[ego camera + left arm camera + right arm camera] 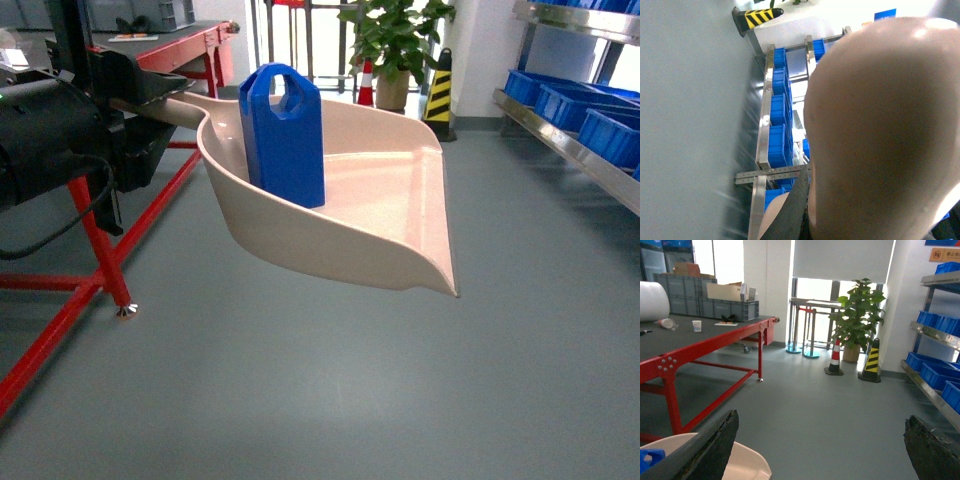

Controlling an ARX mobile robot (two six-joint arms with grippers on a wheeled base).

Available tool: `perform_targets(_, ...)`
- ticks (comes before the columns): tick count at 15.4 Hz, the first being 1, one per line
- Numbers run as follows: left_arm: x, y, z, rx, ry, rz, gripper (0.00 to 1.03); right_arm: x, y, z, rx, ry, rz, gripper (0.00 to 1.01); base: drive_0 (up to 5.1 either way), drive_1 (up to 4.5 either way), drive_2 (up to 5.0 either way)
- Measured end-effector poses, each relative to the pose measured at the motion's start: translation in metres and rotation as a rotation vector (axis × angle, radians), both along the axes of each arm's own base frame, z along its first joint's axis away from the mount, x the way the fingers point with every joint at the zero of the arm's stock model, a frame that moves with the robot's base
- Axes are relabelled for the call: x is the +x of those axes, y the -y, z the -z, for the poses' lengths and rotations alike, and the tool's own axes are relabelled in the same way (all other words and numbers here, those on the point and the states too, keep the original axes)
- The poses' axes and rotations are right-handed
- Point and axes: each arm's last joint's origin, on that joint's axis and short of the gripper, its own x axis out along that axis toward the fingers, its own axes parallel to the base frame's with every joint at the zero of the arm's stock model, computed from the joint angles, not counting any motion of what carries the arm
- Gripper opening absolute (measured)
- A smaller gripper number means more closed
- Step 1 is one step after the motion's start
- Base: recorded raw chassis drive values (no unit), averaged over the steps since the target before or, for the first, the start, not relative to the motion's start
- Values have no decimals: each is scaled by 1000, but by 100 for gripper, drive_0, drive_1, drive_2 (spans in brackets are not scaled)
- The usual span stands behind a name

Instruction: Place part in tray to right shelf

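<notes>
The beige tray (380, 215) hangs in the air at the middle of the head view, its handle running left into my left gripper (150, 105), which is shut on it. The blue part (283, 130) stands upright inside the tray near the handle end. In the left wrist view the tray's underside (880, 130) fills much of the right half of the frame beside one dark finger (792, 207). The right shelf (570, 140) with blue crates (610, 135) lies at the far right, apart from the tray. My right gripper (820, 417) is open over the bare floor, with the tray's edge (747, 462) and part (650, 459) at lower left.
A red-framed workbench (180, 60) stands to the left, its leg and foot (124, 310) near the tray. A potted plant (392, 45), a traffic cone (366, 85) and a yellow-black bollard (439, 95) stand at the back. Grey floor (330, 390) stretches ahead to the shelf.
</notes>
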Motion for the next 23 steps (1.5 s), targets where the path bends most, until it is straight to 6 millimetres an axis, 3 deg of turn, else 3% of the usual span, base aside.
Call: perform_targets(23, 0, 0, 1, 1, -7, 0, 16, 0, 0, 1, -2, -7, 0, 98, 5, 409, -400)
